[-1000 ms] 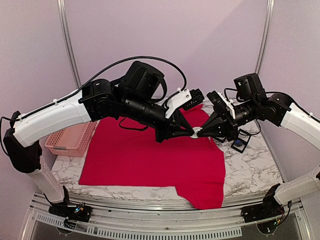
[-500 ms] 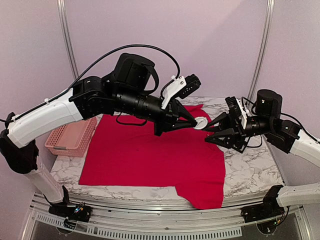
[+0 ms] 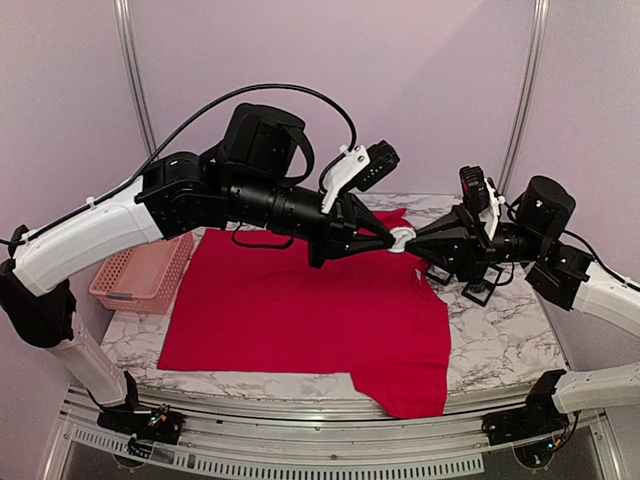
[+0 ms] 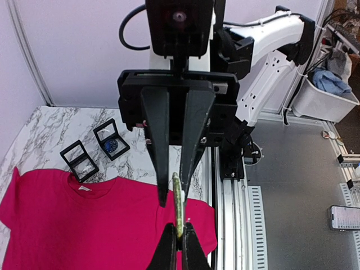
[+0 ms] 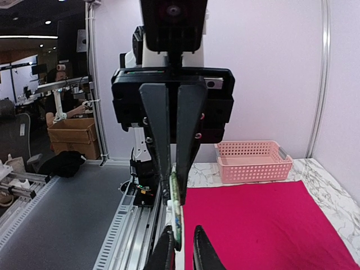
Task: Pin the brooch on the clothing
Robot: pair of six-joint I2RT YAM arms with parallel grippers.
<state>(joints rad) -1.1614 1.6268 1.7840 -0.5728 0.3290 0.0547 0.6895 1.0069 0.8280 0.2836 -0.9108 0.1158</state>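
The red T-shirt (image 3: 300, 310) lies flat on the marble table, its white neck label (image 4: 85, 189) at the collar. My left gripper (image 3: 388, 241) is shut on the rim of a round white-and-green brooch (image 3: 400, 240) and holds it in the air above the shirt's far right part. In the left wrist view the brooch (image 4: 178, 205) stands edge-on between my closed fingers. My right gripper (image 3: 412, 236) meets it from the right, open. In the right wrist view its jaws straddle the brooch (image 5: 175, 216), with a gap on the right side.
A pink plastic basket (image 3: 140, 275) stands at the table's left edge beside the shirt. Two small black display boxes (image 3: 478, 288) sit on the marble to the right of the collar, below my right arm. The shirt's front corner hangs over the table's near edge.
The right gripper drew back to the right half a second ago and has now returned to the brooch. The left gripper has lifted the brooch higher and kept hold of it.
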